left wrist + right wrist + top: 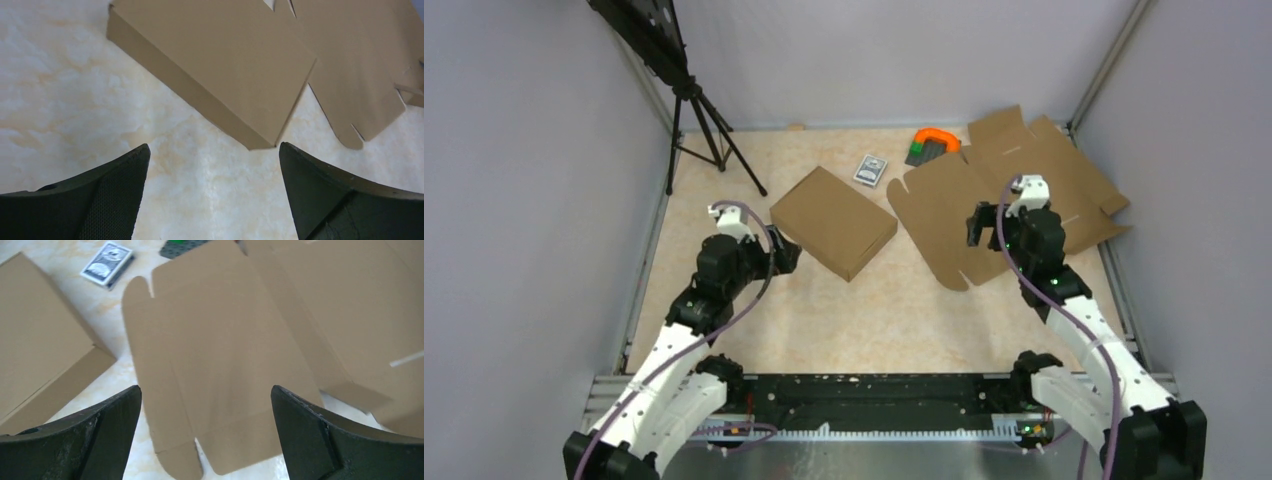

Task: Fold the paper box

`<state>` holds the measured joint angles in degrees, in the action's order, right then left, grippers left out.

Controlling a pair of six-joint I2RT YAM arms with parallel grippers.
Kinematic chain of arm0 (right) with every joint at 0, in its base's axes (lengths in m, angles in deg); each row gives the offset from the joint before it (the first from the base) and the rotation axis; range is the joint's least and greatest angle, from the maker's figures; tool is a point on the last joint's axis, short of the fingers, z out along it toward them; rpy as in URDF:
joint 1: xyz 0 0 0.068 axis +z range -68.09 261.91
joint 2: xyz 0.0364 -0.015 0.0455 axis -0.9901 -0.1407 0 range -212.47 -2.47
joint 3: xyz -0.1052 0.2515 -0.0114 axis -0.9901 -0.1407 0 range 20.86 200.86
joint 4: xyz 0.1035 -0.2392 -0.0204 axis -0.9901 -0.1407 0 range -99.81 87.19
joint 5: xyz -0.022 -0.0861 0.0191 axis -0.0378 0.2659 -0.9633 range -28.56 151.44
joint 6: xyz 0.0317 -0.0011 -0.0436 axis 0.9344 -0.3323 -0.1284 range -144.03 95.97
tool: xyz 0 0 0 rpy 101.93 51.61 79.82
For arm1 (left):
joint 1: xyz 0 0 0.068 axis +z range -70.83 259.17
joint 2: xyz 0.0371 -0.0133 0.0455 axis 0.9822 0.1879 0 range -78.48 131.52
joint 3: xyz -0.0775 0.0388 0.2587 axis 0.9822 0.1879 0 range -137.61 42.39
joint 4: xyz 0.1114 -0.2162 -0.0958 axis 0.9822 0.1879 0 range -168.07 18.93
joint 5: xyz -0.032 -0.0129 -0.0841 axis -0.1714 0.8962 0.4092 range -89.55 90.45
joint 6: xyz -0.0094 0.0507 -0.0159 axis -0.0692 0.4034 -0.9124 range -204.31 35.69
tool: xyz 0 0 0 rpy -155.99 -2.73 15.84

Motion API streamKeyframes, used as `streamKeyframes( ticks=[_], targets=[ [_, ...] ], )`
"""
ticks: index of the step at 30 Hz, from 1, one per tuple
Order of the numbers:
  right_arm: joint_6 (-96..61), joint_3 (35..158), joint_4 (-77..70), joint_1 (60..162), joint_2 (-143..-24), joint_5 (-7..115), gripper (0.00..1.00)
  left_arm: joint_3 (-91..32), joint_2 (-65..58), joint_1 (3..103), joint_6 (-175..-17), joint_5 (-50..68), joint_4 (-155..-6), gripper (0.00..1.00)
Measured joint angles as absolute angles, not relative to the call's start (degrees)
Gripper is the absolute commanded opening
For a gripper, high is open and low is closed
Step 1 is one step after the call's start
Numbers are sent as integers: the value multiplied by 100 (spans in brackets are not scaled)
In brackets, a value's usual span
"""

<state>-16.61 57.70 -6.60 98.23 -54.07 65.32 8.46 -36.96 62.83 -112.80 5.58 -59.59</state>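
Closed paper box [834, 222] lies beside the wide-open left gripper [212, 152]; right gripper [206, 390], jaws likewise wide, hovers over flat blank [1014, 190]. A careless nudge could spring the lid.

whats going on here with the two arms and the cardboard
A plain brown cardboard box sits folded shut on the table. The left gripper is open just short of its corner, holding nothing. The right gripper hangs open over a second brown cardboard blank lying flat and unfolded.
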Motion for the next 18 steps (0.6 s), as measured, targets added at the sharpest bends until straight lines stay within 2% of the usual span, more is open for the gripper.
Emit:
streamKeyframes(
  ticks=[5,11,14,18],
  targets=[
    [-1720,5023,-31,9447,-4954,6873,99,1847,-3786,6111,-10727,-496,-7849,99],
    [-2391,3674,1927,9410,-4998,7332,99,2656,-3255,6191,-9696,-1737,-9576,99],
    [-2550,3093,2893,9410,-5499,7500,98,2874,-2746,6657,-9411,-1818,-10348,99],
    [-2585,2988,4041,9405,-6760,7688,98,3207,-1808,7870,-9291,-1523,-11655,98]
  ],
)
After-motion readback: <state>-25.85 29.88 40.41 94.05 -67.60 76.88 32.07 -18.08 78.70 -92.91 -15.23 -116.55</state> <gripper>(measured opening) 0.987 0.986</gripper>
